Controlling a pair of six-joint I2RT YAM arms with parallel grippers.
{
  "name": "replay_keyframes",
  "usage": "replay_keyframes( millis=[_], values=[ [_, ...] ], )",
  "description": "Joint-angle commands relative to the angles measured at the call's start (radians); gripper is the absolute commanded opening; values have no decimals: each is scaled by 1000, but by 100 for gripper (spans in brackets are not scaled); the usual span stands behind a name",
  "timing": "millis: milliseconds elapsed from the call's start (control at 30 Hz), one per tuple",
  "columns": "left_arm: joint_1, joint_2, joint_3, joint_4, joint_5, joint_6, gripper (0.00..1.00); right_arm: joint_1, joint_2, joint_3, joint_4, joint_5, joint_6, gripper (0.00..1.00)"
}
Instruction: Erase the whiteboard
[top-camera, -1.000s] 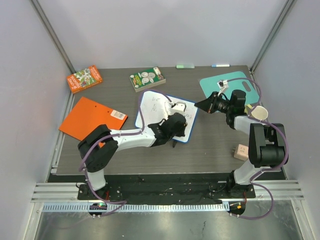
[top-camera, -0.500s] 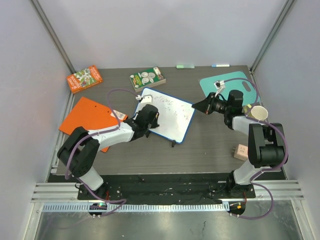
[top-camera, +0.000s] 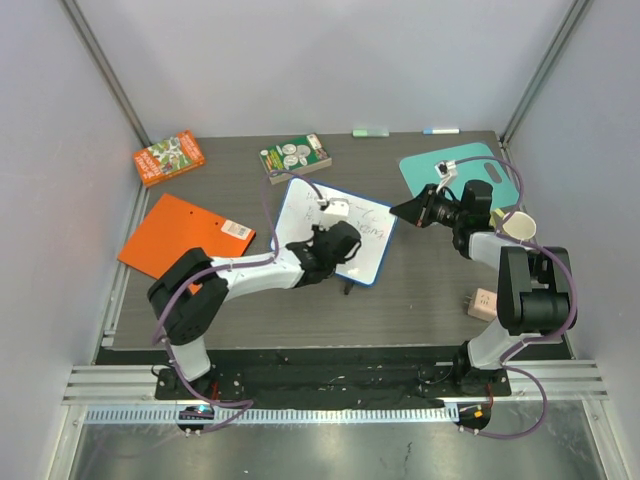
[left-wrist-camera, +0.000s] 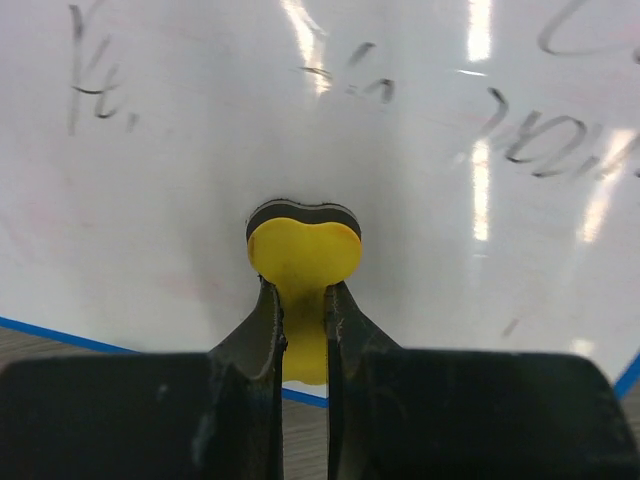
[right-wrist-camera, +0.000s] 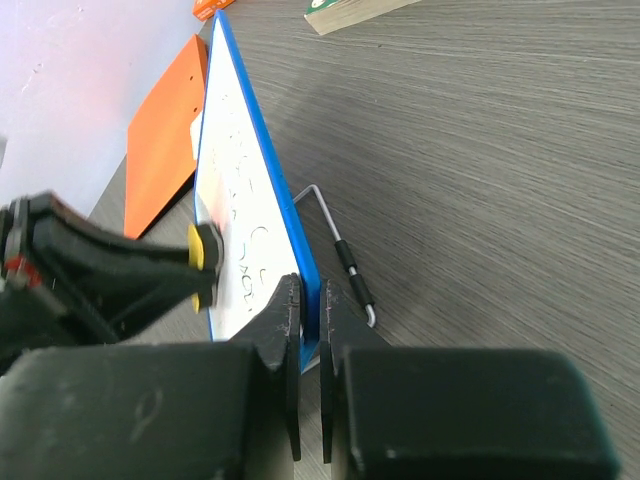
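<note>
The whiteboard (top-camera: 303, 207), white with a blue frame, stands tilted at the table's middle, and dark handwriting shows on it in the left wrist view (left-wrist-camera: 300, 120). My left gripper (top-camera: 338, 247) is over its lower middle part. It is shut (left-wrist-camera: 303, 292) on a yellow eraser (left-wrist-camera: 304, 252) that presses flat on the board face. My right gripper (top-camera: 402, 210) is shut (right-wrist-camera: 309, 292) on the board's blue right frame edge (right-wrist-camera: 290, 230). The right wrist view also shows the eraser (right-wrist-camera: 200, 262) against the board and a wire foot (right-wrist-camera: 346, 258) behind it.
A flat orange board (top-camera: 180, 235) lies to the left and a teal cutting board (top-camera: 452, 166) at the back right. An orange book (top-camera: 168, 157) and a green book (top-camera: 295, 157) lie at the back. A small beige box (top-camera: 482, 303) sits by the right arm.
My left gripper swept the eraser from the board's lower right to its left edge, then back toward the right. The board rocked slightly. The right gripper kept its hold.
</note>
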Motion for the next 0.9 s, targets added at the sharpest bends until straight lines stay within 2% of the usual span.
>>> replay_keyframes(
  millis=[0,100,367,867],
  values=[
    [-114,148,44,16,164,-47,0,25,-33,21,49,-33,-46,1],
    [-147,164,81,26,159,-45,0,25,-32,21,49,-35,-46,1],
    [-134,163,124,62,136,-4,0,25,-31,21,48,-33,-48,1],
    [213,10,115,37,228,83,0,60,-44,27,28,-35,-60,1]
  ],
)
